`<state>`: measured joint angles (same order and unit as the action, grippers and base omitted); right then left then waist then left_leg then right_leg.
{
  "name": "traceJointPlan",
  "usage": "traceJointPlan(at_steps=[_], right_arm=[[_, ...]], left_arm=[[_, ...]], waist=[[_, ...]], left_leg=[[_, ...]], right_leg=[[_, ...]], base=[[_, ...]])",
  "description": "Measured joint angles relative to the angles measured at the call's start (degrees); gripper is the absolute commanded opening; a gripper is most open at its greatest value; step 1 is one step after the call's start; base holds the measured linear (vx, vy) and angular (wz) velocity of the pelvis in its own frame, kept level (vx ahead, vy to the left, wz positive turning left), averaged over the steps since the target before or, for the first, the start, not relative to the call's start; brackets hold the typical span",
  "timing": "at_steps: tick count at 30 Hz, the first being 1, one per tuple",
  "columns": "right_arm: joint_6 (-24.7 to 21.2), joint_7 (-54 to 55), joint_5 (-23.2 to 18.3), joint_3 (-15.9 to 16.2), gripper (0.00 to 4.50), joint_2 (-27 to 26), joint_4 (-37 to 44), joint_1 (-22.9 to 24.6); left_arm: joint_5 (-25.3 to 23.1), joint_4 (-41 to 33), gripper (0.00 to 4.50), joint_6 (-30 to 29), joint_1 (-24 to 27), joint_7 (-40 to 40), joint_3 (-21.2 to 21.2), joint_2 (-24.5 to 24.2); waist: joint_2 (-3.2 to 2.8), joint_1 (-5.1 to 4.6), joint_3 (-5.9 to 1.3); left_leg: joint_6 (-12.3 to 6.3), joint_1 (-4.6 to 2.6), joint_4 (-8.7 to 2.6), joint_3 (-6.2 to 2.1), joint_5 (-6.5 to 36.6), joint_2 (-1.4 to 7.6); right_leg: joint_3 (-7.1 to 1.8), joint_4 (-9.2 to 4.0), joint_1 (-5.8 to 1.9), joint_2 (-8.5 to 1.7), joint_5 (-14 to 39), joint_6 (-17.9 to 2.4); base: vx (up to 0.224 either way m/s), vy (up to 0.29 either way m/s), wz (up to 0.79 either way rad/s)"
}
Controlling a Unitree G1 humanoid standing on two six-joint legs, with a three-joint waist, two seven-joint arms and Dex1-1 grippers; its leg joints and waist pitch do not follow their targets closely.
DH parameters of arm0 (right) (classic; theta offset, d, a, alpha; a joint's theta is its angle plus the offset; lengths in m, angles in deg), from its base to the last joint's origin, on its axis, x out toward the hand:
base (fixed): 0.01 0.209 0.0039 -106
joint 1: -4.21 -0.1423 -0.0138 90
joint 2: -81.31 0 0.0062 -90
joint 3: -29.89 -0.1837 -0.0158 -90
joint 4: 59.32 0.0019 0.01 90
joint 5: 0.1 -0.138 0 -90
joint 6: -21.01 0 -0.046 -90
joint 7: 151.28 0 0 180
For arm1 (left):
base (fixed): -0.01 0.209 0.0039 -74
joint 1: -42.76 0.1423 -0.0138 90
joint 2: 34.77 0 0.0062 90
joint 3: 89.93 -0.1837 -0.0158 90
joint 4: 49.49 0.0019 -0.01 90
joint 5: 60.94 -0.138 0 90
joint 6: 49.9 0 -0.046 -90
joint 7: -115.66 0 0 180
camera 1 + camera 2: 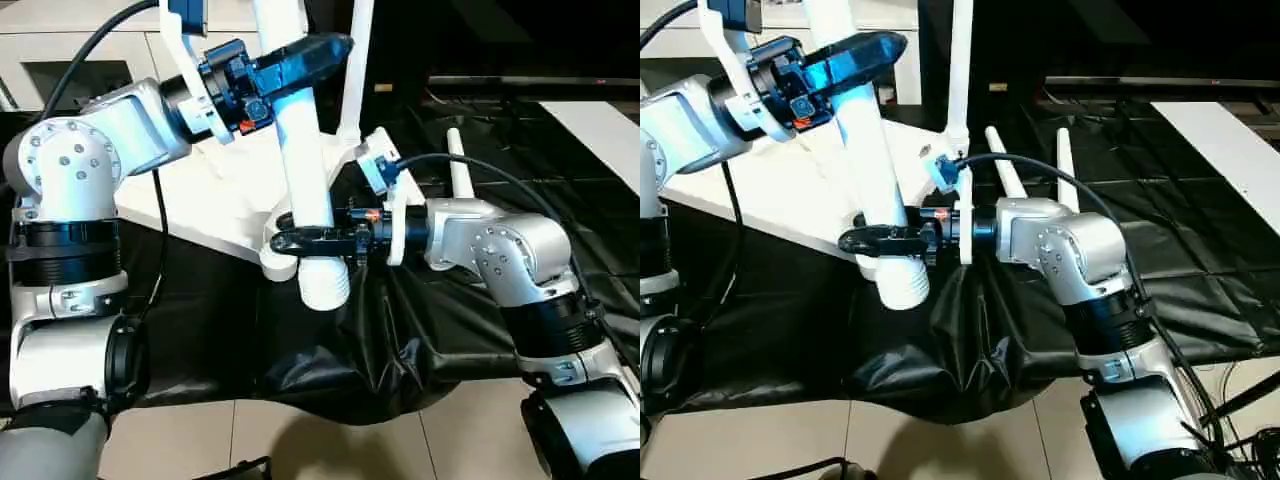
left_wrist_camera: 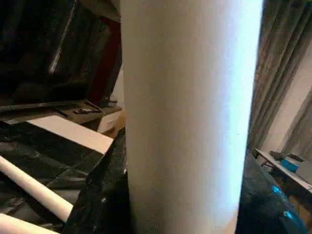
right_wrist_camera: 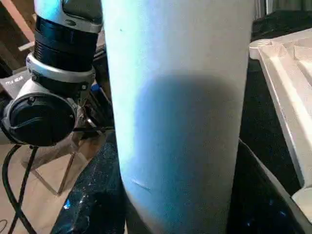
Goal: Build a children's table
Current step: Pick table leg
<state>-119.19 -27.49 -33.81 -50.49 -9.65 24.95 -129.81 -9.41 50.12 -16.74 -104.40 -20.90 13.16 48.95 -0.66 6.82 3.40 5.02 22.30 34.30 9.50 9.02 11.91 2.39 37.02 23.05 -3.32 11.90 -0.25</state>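
A long white leg [image 1: 300, 150] stands nearly upright, held by my right gripper. My left gripper [image 1: 300, 55] is opening around its upper part, and my right gripper [image 1: 305, 240] is shut on it just above the ribbed end [image 1: 322, 285]. That ribbed end hangs at the near corner of the white tabletop [image 1: 225, 195], which lies underside up on the black sheet. I cannot tell whether it touches the corner socket. A second leg [image 1: 356, 60] rises from the tabletop's far side. Two loose legs [image 1: 1006, 172] [image 1: 1064, 160] lie on the sheet behind my right arm.
The black sheet [image 1: 350, 370] droops over the big table's near edge, with tiled floor below. A white cabinet [image 1: 60, 50] stands at the back left. A flat white board [image 1: 600, 130] lies at the far right. Cables run along both forearms.
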Motion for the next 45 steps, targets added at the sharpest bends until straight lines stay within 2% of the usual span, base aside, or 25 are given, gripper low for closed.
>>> traceJointPlan(at_steps=[2,3,6,8,11,14,17,22,23,26,29,31,33,37,38,44,45], right_arm=[[2.29,2.22,1.72,-0.03,1.91,-0.67,-0.02,0.71],[4.62,4.65,3.62,0.01,1.90,-1.77,-0.29,1.37],[9.69,10.43,8.54,1.16,1.90,-4.02,-1.85,1.84],[13.22,14.91,11.64,1.71,1.89,-5.52,-2.74,2.39],[20.46,23.83,19.19,4.02,1.88,-7.12,-6.47,2.93],[24.35,28.25,23.03,5.23,1.88,-7.53,-8.36,2.95],[26.39,31.31,25.10,5.41,1.88,-8.51,-9.05,2.95],[30.16,35.89,27.85,5.18,1.88,-10.99,-11.22,2.95],[30.94,36.56,28.12,5.18,1.88,-11.35,-11.39,2.95],[32.85,37.55,28.93,5.16,1.88,-12.24,-12.84,2.95],[33.40,38.05,29.16,5.07,1.87,-12.75,-13.16,3.04],[33.55,38.13,29.43,5.03,1.87,-12.96,-13.33,3.04],[34.26,38.29,29.69,4.75,1.87,-13.27,-13.90,3.06],[34.99,38.27,29.86,4.49,1.87,-13.38,-14.76,3.05],[35.19,38.25,29.87,4.49,1.87,-13.38,-14.82,3.05],[36.24,38.10,30.38,4.34,1.87,-13.27,-15.29,3.02],[36.48,37.91,30.38,4.30,2.22,-13.23,-15.44,3.01]], left_arm=[[-1.36,-0.01,2.64,1.42,0.00,-1.47,-0.20,0.56],[-2.65,0.18,2.87,3.07,-0.02,-3.34,-0.06,1.30],[-5.69,1.53,2.98,6.73,-0.13,-7.89,-0.07,3.22],[-8.71,2.40,3.21,9.29,-0.16,-11.22,-0.38,3.64],[-15.07,4.06,3.31,13.79,-0.75,-18.11,-1.98,5.14],[-16.54,4.48,3.31,15.25,-0.76,-22.04,-1.95,6.53],[-17.04,4.48,3.31,16.34,-0.92,-24.50,-1.66,7.65],[-17.54,6.04,3.31,18.05,-1.78,-28.60,0.46,9.61],[-17.50,6.38,3.03,18.33,-2.00,-29.18,1.15,9.93],[-16.93,6.40,2.92,18.42,-2.01,-29.97,2.37,10.59],[-16.17,6.36,2.58,18.42,-2.01,-30.06,2.94,10.90],[-15.87,6.36,2.54,18.41,-2.01,-30.04,3.00,11.06],[-15.31,6.32,2.24,18.36,-2.01,-29.95,3.00,11.33],[-15.10,6.25,2.07,18.13,-2.01,-29.87,2.99,11.67],[-15.10,6.21,1.86,18.13,-2.01,-29.86,2.99,11.66],[-15.15,5.96,1.70,17.93,-2.00,-29.78,2.99,11.34],[-15.14,5.94,1.69,17.80,-2.01,-29.69,2.98,11.23]], waist=[[0.00,0.03,0.00],[0.00,-0.02,0.00],[0.00,-0.17,0.00],[0.01,-0.21,0.00],[0.00,-0.18,0.00],[0.00,-0.18,0.00],[0.00,-0.29,0.00],[0.00,-0.49,0.00],[0.00,-0.47,0.00],[0.00,-0.45,0.00],[0.00,-0.35,0.00],[0.00,-0.29,0.00],[0.00,-0.34,0.00],[0.00,-0.43,0.00],[0.00,-0.43,0.00],[0.00,-0.44,0.00],[0.00,-0.45,0.00]], left_leg=[[0.02,0.00,0.00,0.00,-0.01,0.01],[0.02,-0.01,0.01,0.00,-0.02,0.01],[0.08,0.00,0.00,-0.01,-0.05,-0.01],[0.08,0.00,-0.02,-0.02,-0.05,0.00],[0.09,0.03,0.00,-0.04,-0.05,0.00],[0.23,0.10,0.00,-0.04,-0.13,-0.02],[0.22,0.10,-0.02,-0.04,-0.12,-0.02],[0.10,0.07,-0.02,-0.04,-0.05,-0.02],[0.10,0.06,-0.02,-0.04,-0.05,-0.02],[0.09,0.07,-0.02,-0.04,-0.05,-0.02],[0.07,0.08,-0.02,-0.04,-0.03,-0.02],[0.06,0.09,-0.02,-0.04,-0.03,-0.02],[0.06,0.09,-0.01,-0.04,-0.03,-0.02],[0.06,0.07,-0.02,-0.04,-0.03,-0.02],[0.06,0.07,-0.02,-0.04,-0.03,-0.02],[0.05,0.07,-0.02,-0.04,-0.03,-0.02],[0.05,0.07,-0.02,-0.04,-0.03,-0.02]], right_leg=[[0.00,0.00,0.00,0.00,0.00,0.00],[0.00,0.02,-0.01,0.00,0.00,0.00],[0.01,0.02,0.00,0.00,-0.01,0.02],[0.02,0.01,0.00,0.00,-0.01,0.02],[0.02,0.00,0.01,-0.01,-0.01,0.03],[0.02,-0.04,0.03,-0.01,-0.01,0.03],[0.04,-0.05,0.04,0.00,0.00,0.03],[0.03,-0.02,0.04,0.00,-0.01,0.04],[0.03,-0.01,0.04,0.00,-0.01,0.04],[0.03,-0.02,0.04,0.00,-0.01,0.04],[0.03,-0.03,0.04,0.00,-0.01,0.04],[0.03,-0.04,0.04,0.00,-0.01,0.04],[0.02,-0.03,0.04,0.00,-0.01,0.04],[0.03,-0.02,0.04,0.00,-0.01,0.04],[0.03,-0.02,0.04,0.00,-0.01,0.04],[0.03,-0.03,0.04,0.00,-0.01,0.04],[0.03,-0.03,0.04,0.00,-0.01,0.04]], base=[[0.000,0.000,0.00],[0.000,0.000,0.00],[0.000,0.000,0.00],[0.000,0.000,0.00],[0.000,0.000,0.00],[0.000,0.000,0.00],[0.000,0.000,0.00],[0.000,0.000,0.00],[0.000,0.000,0.00],[0.000,0.000,0.00],[0.000,0.000,0.00],[0.000,0.000,0.00],[0.000,0.000,0.00],[0.000,0.000,0.00],[0.000,0.000,0.00],[0.000,0.000,0.00],[0.000,0.000,0.00]])
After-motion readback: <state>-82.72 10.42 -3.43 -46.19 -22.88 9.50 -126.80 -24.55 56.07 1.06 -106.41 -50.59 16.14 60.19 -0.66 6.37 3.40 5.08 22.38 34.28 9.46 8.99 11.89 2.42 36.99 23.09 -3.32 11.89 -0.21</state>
